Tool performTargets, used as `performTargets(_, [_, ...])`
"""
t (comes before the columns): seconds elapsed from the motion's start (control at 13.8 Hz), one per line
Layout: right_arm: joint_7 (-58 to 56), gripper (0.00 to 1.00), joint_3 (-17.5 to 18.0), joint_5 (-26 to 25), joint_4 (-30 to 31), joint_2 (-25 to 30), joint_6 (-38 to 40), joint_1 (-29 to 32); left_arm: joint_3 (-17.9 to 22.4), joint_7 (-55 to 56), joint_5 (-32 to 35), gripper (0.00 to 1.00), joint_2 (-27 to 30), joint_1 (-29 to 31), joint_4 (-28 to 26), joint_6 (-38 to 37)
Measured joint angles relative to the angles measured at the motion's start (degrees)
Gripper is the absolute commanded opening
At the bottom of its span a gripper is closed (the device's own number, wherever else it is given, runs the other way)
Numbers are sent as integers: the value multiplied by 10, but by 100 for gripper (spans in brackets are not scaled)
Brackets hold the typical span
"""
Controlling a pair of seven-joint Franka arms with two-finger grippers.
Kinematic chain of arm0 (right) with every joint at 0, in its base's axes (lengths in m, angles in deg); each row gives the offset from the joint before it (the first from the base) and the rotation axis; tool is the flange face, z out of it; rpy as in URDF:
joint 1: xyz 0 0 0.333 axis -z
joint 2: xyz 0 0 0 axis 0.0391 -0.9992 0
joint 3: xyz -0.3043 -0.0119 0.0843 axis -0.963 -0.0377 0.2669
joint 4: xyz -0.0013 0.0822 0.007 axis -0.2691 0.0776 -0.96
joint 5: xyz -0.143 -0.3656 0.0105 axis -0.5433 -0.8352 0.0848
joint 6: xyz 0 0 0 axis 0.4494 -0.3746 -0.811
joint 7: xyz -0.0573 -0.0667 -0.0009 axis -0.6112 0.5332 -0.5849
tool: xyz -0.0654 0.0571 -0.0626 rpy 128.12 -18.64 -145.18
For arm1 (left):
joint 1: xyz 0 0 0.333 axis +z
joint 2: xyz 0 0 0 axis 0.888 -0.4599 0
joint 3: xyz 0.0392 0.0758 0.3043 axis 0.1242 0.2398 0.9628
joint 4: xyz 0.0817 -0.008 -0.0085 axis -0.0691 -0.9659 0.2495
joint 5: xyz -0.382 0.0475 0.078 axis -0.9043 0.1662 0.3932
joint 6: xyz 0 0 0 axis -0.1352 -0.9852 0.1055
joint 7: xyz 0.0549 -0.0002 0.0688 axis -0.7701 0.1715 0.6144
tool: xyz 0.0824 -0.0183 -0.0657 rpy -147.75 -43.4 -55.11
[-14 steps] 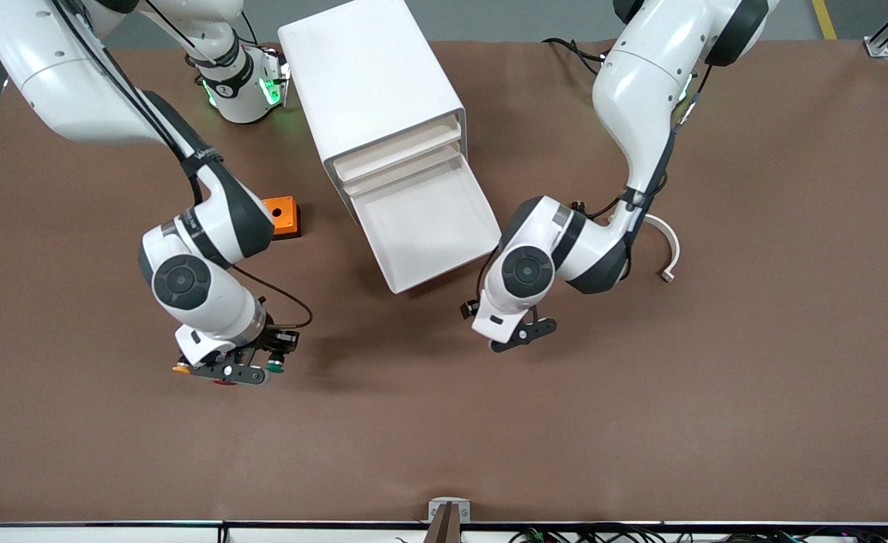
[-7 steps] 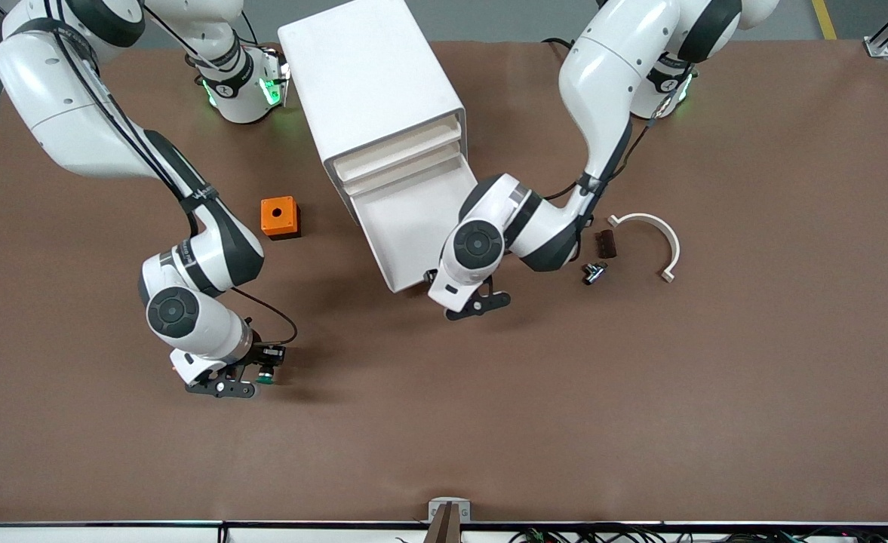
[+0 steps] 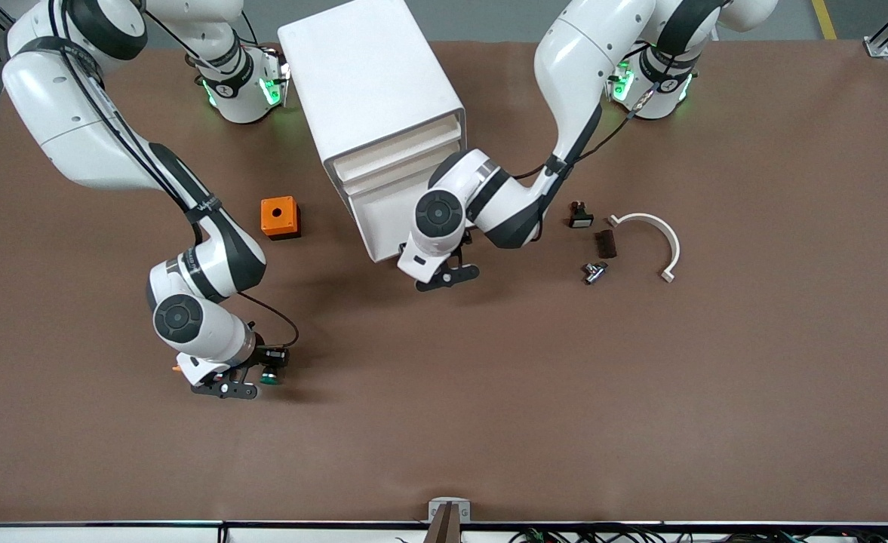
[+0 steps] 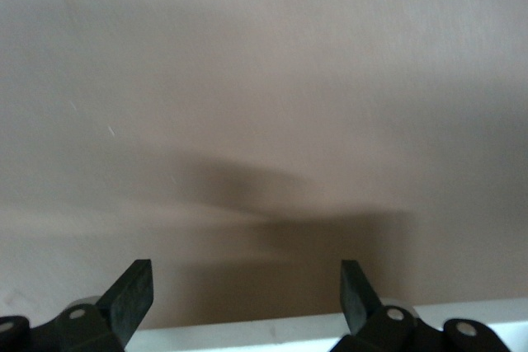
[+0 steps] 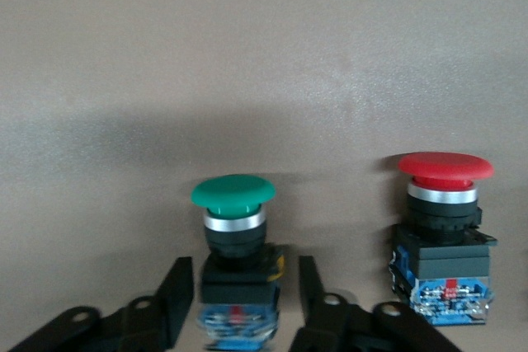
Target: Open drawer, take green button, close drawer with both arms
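Note:
The green-capped button (image 5: 233, 191) lies on its side on the brown table, also in the front view (image 3: 268, 375). My right gripper (image 5: 239, 286) is open around its body, with a small gap on each side; it sits low over the table (image 3: 225, 390). The drawer (image 3: 382, 222), third from top of the white cabinet (image 3: 368, 75), sticks out partway. My left gripper (image 3: 444, 279) is open at the drawer's front edge, which shows as a white strip (image 4: 247, 331) between its fingers (image 4: 132, 294).
A red-capped button (image 5: 445, 166) lies beside the green one; an orange-capped one (image 3: 178, 369) peeks out by the right gripper. An orange box (image 3: 278, 217) lies beside the cabinet. A white curved piece (image 3: 651, 226) and small parts (image 3: 593, 271) lie toward the left arm's end.
My left arm has moved toward the cabinet and the drawer now sticks out much less. My right gripper has come down to the green button.

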Motion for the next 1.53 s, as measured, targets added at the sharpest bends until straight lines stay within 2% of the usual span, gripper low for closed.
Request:
performTargets(0.22, [-3, 100, -1, 0, -17, 12, -2, 0, -22, 4, -33, 100, 0, -4, -11, 0])
performTargets(0.51, [-37, 100, -4, 3, -27, 79, 49, 0, -54, 41, -40, 100, 0, -4, -22, -1])
performTargets(0.58, [-58, 100, -10, 21, -27, 100, 68, 0, -60, 48, -40, 100, 0, -4, -23, -1])
performTargets(0.73, [-127, 100, -52, 103, -28, 146, 95, -9, -70, 62, -40, 100, 0, -5, -26, -1])
performTargets(0.8, [-171, 100, -94, 149, -29, 175, 117, -28, -73, 66, -40, 100, 0, -5, -29, -1])
performTargets(0.95, [-231, 100, -211, 229, -30, 234, 169, -101, -75, 75, -40, 100, 0, -7, -33, -1])
performTargets(1.02, [-248, 100, -260, 250, -30, 260, 196, -136, -75, 80, -40, 100, 0, -7, -34, -1])
performTargets(1.09, [-256, 100, -288, 259, -30, 284, 224, -158, -75, 85, -40, 100, 0, -6, -34, -2])
performTargets(1.38, [-258, 100, -305, 262, -28, 354, 296, -174, -67, 87, -40, 100, 6, 7, -30, 0])
performTargets(1.53, [-259, 100, -309, 262, -28, 383, 328, -173, -54, 87, -40, 100, 27, 44, -22, -1])
